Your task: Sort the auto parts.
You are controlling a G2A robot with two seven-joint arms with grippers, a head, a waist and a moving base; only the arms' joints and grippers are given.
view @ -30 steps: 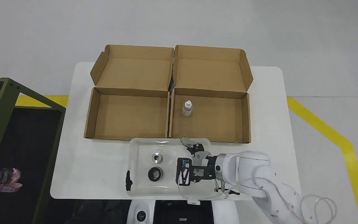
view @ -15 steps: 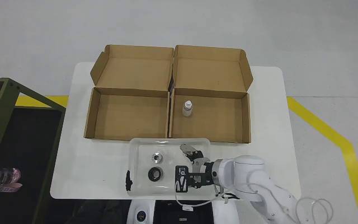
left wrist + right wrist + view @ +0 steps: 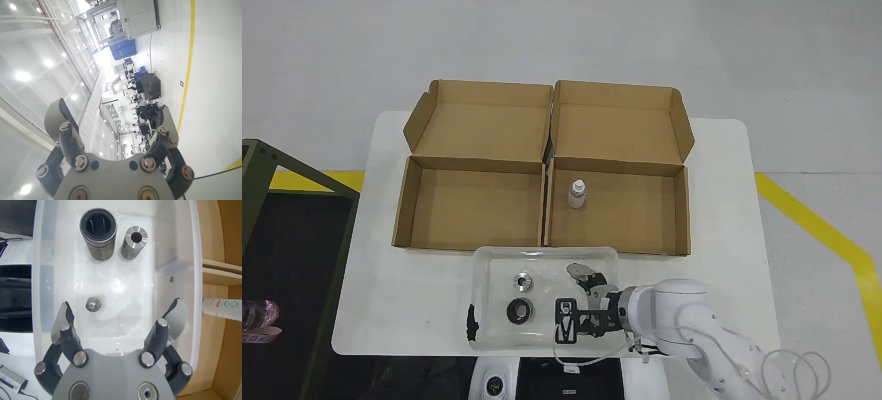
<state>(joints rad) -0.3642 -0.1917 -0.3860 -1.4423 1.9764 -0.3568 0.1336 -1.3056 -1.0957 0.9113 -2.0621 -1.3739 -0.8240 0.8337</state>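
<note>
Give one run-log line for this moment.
right gripper: open, over white tray | tray: three metal parts | left gripper: open, empty

Red print and a teal emblem on the white bottle (image 3: 221, 309) — not legible

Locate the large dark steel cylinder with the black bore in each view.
Top view: the dark cylinder, at the left of the clear plastic tray.
Right wrist view: cylinder ahead of the right gripper, beside the shiny steel sleeve.
Left wrist view: faces the hall.
Shared landmark: the tray.
</note>
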